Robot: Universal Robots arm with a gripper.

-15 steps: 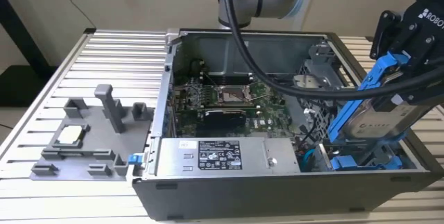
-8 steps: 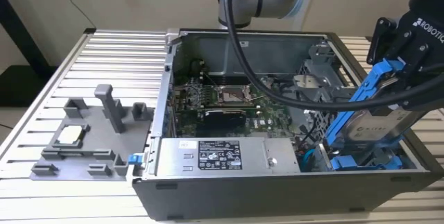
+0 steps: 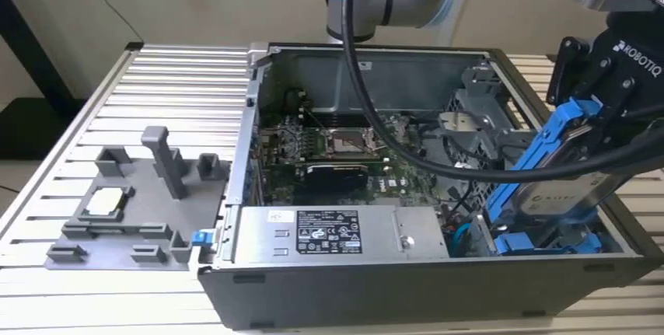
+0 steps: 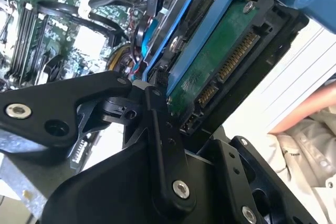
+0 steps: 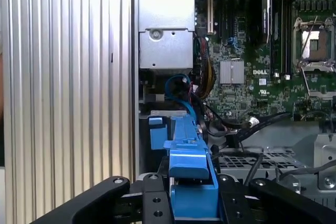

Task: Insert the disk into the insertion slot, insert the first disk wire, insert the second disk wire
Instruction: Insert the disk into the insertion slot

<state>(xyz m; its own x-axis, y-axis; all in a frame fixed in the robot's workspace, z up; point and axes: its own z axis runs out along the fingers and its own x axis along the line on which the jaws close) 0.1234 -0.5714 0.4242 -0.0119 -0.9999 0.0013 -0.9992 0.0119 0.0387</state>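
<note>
The pincer (image 3: 599, 129) is clamped on the upper end of the disk (image 3: 555, 191), gripping its blue carrier (image 5: 189, 171) from both sides. The disk hangs tilted, its lower end dipping into the computer case (image 3: 415, 288) at the exterior view's right. I judge the carrier should be squared to the bay before any push, since the black cables (image 5: 262, 121) lie close and could snag. The second wrist view shows the disk's green board (image 4: 231, 61) and connector pins. The first wrist view shows the carrier's edge beside the perforated drive cage (image 5: 262, 158) — whether the disk has entered the insertion slot I cannot tell.
</note>
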